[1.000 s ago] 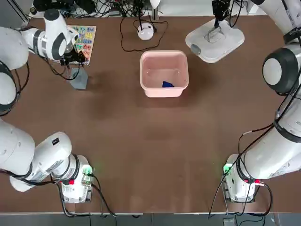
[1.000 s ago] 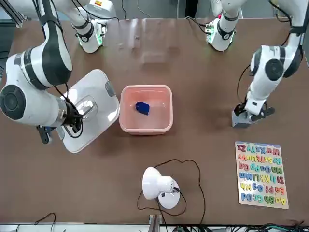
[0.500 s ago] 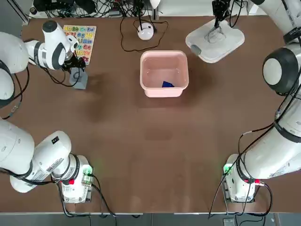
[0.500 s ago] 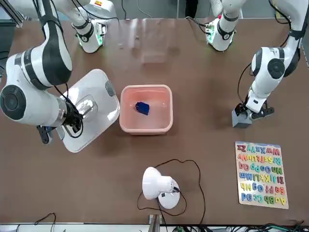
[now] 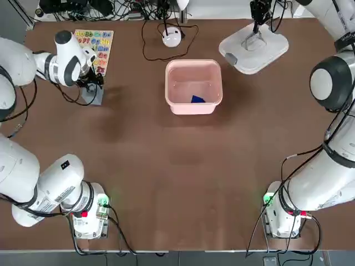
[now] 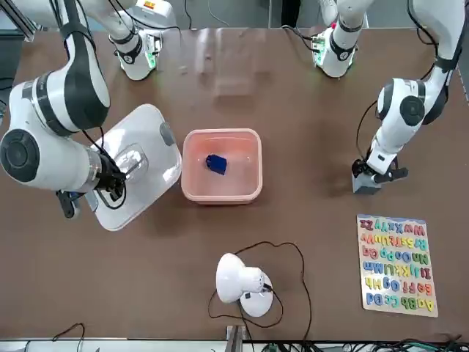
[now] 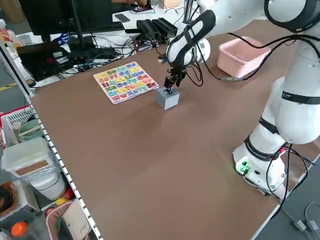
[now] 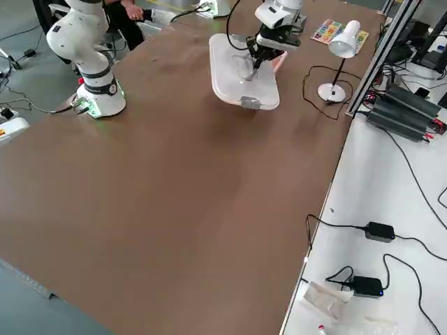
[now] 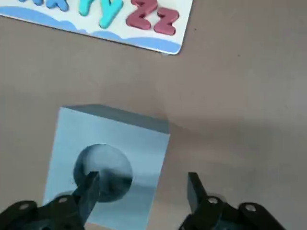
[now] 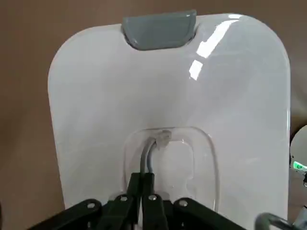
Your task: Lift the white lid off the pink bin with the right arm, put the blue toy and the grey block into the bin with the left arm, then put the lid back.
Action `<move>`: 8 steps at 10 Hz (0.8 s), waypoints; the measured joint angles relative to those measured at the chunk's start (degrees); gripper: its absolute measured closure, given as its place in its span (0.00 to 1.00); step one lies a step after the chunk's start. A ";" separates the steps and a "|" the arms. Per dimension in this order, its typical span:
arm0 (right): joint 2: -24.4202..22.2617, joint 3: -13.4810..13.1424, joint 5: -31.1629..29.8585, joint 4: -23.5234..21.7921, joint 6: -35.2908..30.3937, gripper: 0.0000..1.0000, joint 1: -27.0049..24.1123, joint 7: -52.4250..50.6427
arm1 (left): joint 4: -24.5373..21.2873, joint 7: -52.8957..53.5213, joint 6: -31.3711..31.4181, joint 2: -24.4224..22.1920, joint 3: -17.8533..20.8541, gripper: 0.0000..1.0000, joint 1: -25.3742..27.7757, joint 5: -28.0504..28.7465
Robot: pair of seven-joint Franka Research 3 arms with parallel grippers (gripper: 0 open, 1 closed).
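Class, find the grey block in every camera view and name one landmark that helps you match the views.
Top: grey block, far left.
Front, right of centre.
Left side, upper middle.
Right side: not visible.
Left wrist, lower left, at the left gripper.
Right wrist: not in it.
Landmark: alphabet puzzle board beside it.

On bench: one pink bin (image 5: 193, 86); one white lid (image 5: 254, 49); one blue toy (image 5: 198, 99); one grey block (image 5: 94, 94); one alphabet puzzle board (image 5: 95, 43); one lamp (image 6: 242, 284).

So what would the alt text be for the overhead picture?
The left gripper is down at a grey block beside an alphabet puzzle. Mid-table, an open pink bin holds a blue toy; the right gripper holds its white lid aside.
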 joint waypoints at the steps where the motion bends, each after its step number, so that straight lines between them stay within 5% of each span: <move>1: 0.00 0.00 0.00 0.00 -0.12 0.95 0.00 -0.04 | 0.00 0.00 0.03 0.33 0.02 0.29 0.01 0.07; 6: -0.01 -0.06 -0.03 0.02 -0.42 0.95 -0.36 -0.33 | 0.25 0.13 -0.26 0.45 0.18 0.75 0.12 0.88; 8: -0.02 -0.06 -0.03 0.04 -0.44 0.95 -0.36 -0.43 | 1.77 0.13 -3.56 0.03 -0.10 0.75 0.13 1.33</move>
